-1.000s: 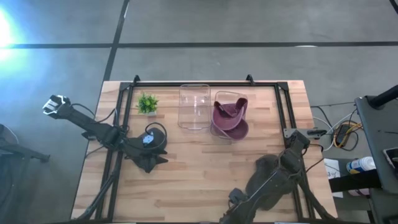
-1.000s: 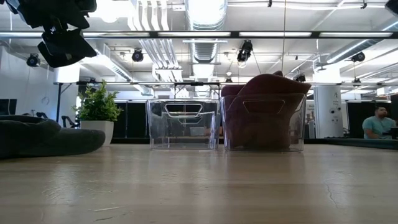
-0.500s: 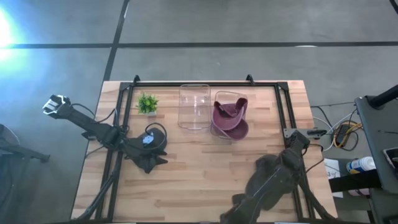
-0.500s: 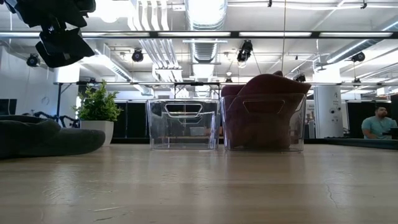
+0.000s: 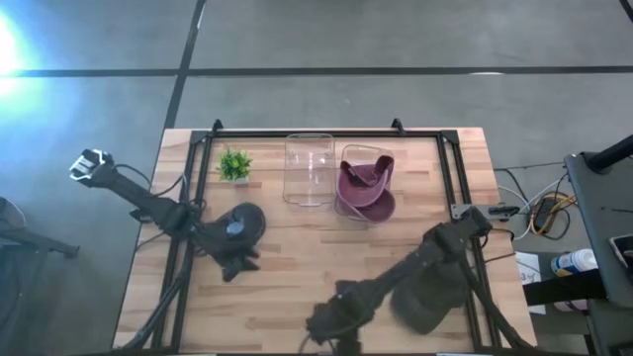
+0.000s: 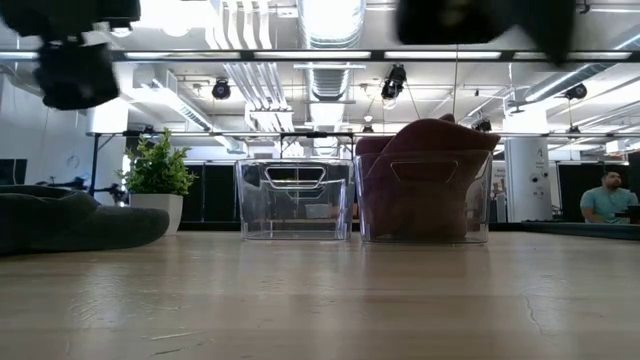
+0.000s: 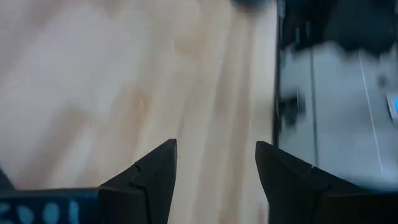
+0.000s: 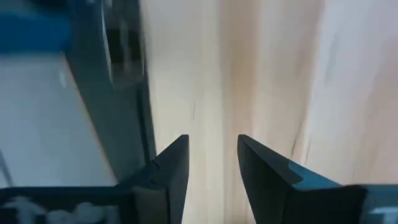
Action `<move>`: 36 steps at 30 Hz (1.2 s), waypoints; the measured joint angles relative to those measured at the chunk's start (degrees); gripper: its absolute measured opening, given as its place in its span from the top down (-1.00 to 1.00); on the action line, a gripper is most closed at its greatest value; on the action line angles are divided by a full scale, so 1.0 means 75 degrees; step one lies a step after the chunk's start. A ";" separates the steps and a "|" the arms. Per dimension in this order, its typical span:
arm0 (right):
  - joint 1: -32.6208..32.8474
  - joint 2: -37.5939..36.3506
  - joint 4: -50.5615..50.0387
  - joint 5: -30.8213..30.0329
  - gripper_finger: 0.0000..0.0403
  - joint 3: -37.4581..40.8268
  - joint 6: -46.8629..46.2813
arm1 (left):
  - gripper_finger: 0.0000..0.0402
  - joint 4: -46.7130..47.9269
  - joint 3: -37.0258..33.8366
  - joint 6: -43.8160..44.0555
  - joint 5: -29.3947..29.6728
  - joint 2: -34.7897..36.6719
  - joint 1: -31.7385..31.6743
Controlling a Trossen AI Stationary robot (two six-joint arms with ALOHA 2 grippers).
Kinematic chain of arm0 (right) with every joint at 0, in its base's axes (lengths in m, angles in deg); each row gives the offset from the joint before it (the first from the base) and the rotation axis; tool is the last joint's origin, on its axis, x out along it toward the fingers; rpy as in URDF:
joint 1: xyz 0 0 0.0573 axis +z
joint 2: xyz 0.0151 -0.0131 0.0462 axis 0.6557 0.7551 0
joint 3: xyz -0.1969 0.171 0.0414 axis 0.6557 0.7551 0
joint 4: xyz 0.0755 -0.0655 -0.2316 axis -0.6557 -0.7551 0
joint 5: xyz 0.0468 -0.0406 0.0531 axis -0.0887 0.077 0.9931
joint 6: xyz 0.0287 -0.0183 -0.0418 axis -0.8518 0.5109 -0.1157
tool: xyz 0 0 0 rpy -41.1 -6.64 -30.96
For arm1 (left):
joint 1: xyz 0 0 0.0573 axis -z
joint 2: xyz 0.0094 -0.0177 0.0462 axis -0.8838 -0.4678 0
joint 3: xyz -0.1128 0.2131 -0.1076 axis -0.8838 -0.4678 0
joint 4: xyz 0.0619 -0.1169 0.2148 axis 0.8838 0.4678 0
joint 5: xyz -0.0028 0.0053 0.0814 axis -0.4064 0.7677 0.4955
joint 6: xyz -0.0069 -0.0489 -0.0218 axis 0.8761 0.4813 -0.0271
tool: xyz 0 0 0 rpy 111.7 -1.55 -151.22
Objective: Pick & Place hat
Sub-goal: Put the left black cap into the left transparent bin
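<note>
Dark grey hat (image 5: 244, 219): flat on the wooden table (image 5: 316, 259), left half, near the small potted plant (image 5: 234, 164), well apart from both bins. Not held. Left gripper (image 5: 235, 265) just beside it on the front side, fingers half open, only bare wood between them in the wrist view. Step in hand, by judgement: grabbing the hat. To do it well: swing back over the hat, drop onto the raised crown or a fold of brim rather than flat fabric, pinch deep so the soft cloth doesn't slip, lift clear before travelling. Likely target the empty clear bin (image 5: 309, 169); clear bin beside it (image 5: 368, 203) already holding a maroon hat (image 5: 362, 178). Keep clear of the plant on the way. Right gripper (image 8: 212, 138) low over wood near the front edge, fingers partly apart, nothing between. Versus a second ago: right arm unfolded from the right-front corner and reached toward front centre; left gripper off the hat, more of it now uncovered; hat, bins, plant unmoved.
</note>
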 joint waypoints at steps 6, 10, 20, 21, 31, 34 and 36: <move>-0.0587 0.0000 0.0802 -0.1499 0.34 0.0032 -0.0487 | -0.05 0.2152 0.0000 0.0710 -0.0805 -0.0001 0.0802; -0.1059 0.0000 0.0883 -0.2478 0.34 0.0035 -0.0676 | -0.05 0.3628 0.0000 0.1543 -0.0656 -0.0002 0.1123; -0.2057 0.0012 0.1869 -0.3313 0.34 0.0046 -0.1186 | -0.05 0.3935 -0.0610 0.2938 0.1999 -0.0012 0.1126; -0.2116 0.0012 0.1867 -0.3421 0.34 0.0046 -0.1285 | -0.05 0.3598 -0.0810 0.2942 0.2085 -0.0012 0.1128; -0.2473 0.0012 0.1874 -0.3238 0.34 0.0054 -0.2548 | -0.05 -0.1309 -0.2991 0.3259 0.0685 -0.0560 0.1182; -0.2478 0.0012 0.2030 -0.2493 0.34 0.0118 -0.2863 | -0.05 -0.1290 -0.3038 0.3038 0.0030 -0.0855 0.1414; -0.2420 0.0012 0.2381 -0.2179 0.34 0.0293 -0.3060 | -0.05 -0.1381 -0.3012 0.2695 -0.0121 -0.1018 0.1604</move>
